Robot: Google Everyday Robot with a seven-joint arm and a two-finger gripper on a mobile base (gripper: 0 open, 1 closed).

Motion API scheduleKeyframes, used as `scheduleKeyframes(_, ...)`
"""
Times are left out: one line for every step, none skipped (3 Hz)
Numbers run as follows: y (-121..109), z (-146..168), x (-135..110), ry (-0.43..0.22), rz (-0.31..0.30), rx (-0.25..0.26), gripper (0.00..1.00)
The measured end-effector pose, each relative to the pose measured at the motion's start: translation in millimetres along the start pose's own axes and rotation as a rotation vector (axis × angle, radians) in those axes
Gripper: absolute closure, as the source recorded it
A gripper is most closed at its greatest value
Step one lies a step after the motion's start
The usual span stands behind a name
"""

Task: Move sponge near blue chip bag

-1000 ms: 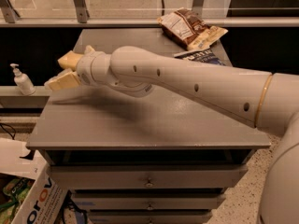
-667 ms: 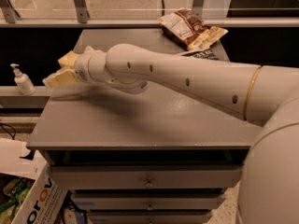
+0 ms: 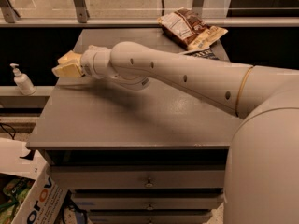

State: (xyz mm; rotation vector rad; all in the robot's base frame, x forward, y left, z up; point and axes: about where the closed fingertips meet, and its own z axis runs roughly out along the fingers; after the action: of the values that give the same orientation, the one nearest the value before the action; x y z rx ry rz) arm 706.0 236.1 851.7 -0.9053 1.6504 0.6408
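My gripper [image 3: 67, 65] is at the far left of the grey table [image 3: 140, 120], over its left edge, with the arm stretched across the table from the right. The sponge does not show on its own; I cannot tell it apart from the cream-yellow gripper end. The blue chip bag [image 3: 202, 54] lies at the back right of the table. Only a dark sliver with white lettering shows above my arm. It is far to the right of the gripper.
A brown-and-white snack bag [image 3: 189, 27] lies at the table's back right corner, behind the blue one. A white pump bottle [image 3: 21, 80] stands on a ledge left of the table. A cardboard box [image 3: 28, 199] sits on the floor at lower left. Drawers are below the tabletop.
The gripper has stayed at the table's left edge but has begun to close, and the near part of the arm has swung left. The bags have not moved.
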Motion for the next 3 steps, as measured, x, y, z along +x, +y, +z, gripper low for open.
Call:
scheduleKeyframes(-8.0, -1.2, 2.8, -0.006, -0.003, 0.005, 0.41)
scheduleKeyframes(-13.8, -10.8, 12.0, 0.006, -0.013, 0.012, 0.64)
scheduleKeyframes(-19.6, -25.1, 25.2, 0.031, -0.022, 0.026, 0.87)
